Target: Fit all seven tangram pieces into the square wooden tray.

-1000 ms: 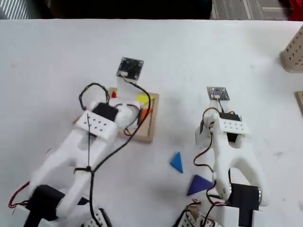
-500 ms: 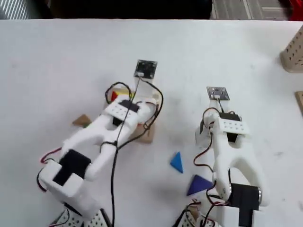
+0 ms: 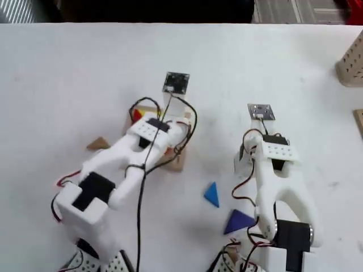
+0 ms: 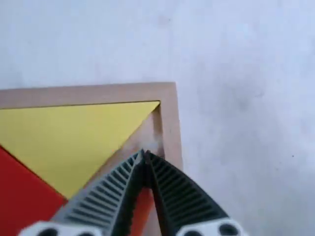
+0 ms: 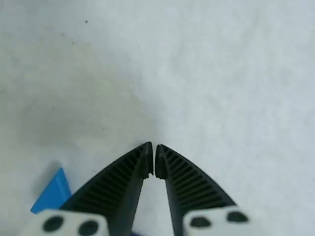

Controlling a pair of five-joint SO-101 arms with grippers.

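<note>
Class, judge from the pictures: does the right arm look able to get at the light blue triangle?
Probably yes: the light blue triangle lies on bare table beside the right gripper, nothing between.

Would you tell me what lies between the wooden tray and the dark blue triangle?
The light blue triangle lies between the wooden tray and the dark blue triangle, apart from both, as the high view shows.

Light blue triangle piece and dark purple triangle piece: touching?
Apart. The high view shows bare white table between the light blue triangle piece and the dark purple triangle piece.
</note>
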